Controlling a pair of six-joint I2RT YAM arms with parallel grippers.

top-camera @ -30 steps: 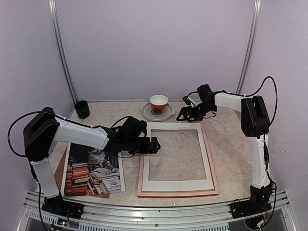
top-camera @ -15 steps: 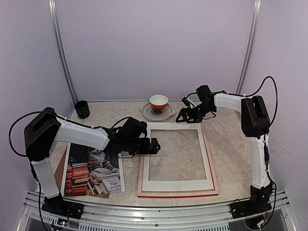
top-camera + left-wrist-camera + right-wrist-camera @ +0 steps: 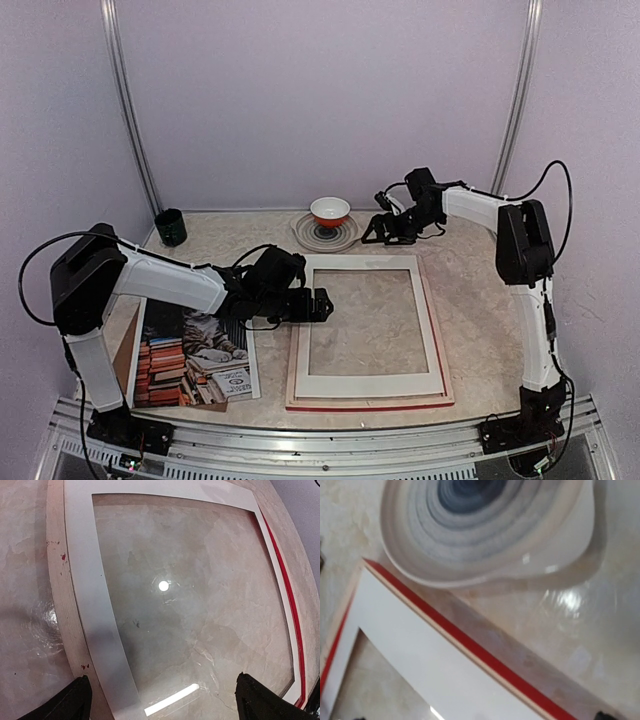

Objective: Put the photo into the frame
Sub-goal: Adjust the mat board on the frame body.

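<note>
**Photo outside the frame, both claws spread**

From the top camera I see the frame (image 3: 370, 405) lying flat in the middle of the table (image 3: 480, 320). Its pale wood side is up, and a red rim shows along the near and right edges. A white mat (image 3: 370, 383) lies on it, and the marbled table surface shows through the cut-out.

The photo (image 3: 195, 355) of the cat and books lies face up on the table, to the left of the frame and not inside it. A narrow strip of table is between them. My left arm covers the upper part of the photo. A brown board (image 3: 122, 340) shows just beside its left edge.

The left gripper (image 3: 322, 304) is over the left side of the frame; I cannot tell if it touches. In its wrist camera the fingertips (image 3: 75, 700) stand wide apart, with nothing between them.

The right gripper (image 3: 372, 236) is near the far edge of the frame, just beside the plate (image 3: 345, 236) that carries a red bowl (image 3: 330, 211). Its jaws are also spread and hold nothing.
</note>
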